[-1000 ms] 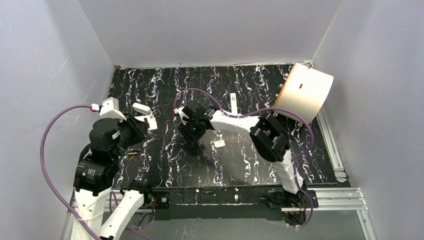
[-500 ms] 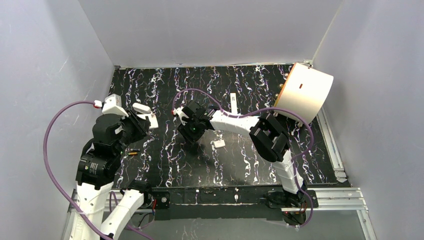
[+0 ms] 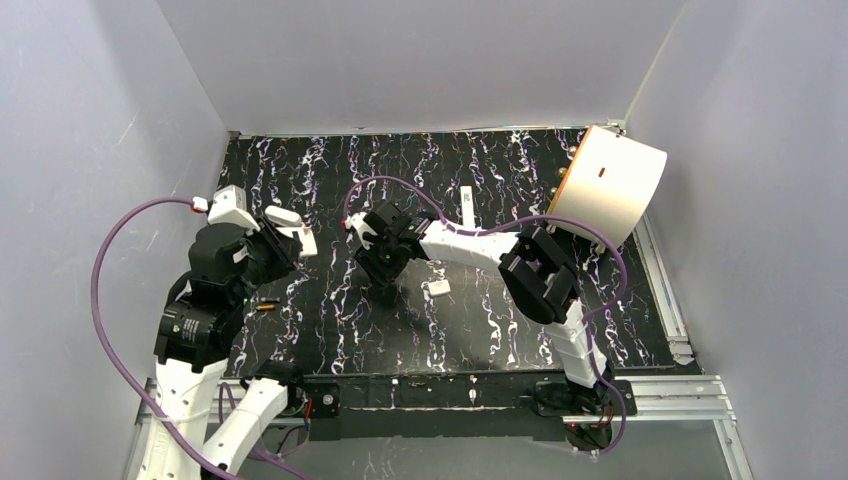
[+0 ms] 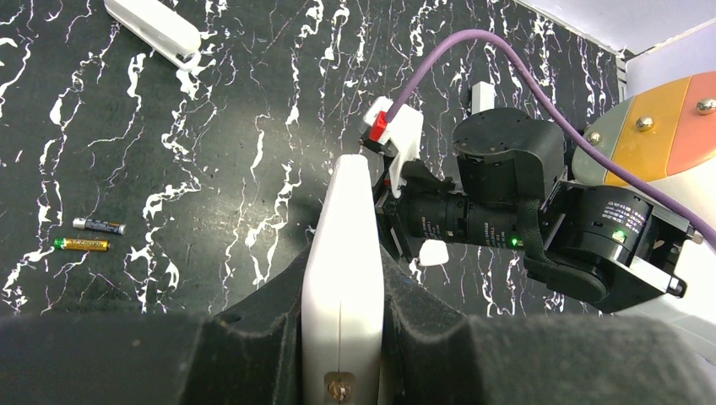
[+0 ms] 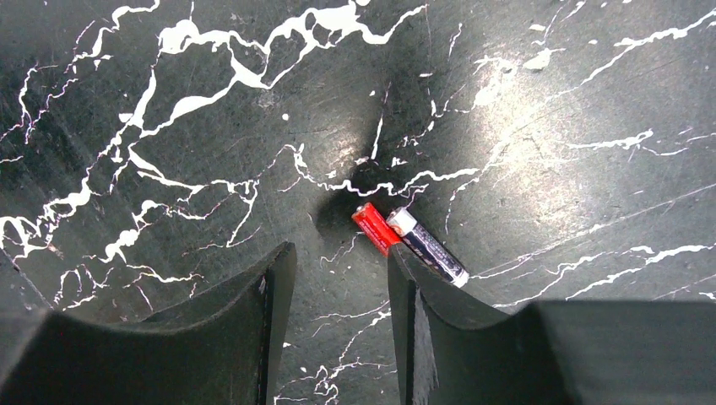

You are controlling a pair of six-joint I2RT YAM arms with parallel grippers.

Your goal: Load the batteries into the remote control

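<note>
My left gripper is shut on a white remote control, held edge-up above the mat; it also shows in the top view. Two batteries lie side by side on the mat to its left, and they show in the top view. My right gripper is open and low over the mat. A red battery and a black-and-white battery lie by its right finger, partly under its tip. In the top view the right gripper hides them.
A second white remote lies on the mat at far left, seen also in the left wrist view. A small white oblong piece lies near the right gripper. A thin white strip and a big white drum sit at the back.
My left arm has shifted a little towards the back and right, carrying the remote with it. My right arm has hardly moved.
</note>
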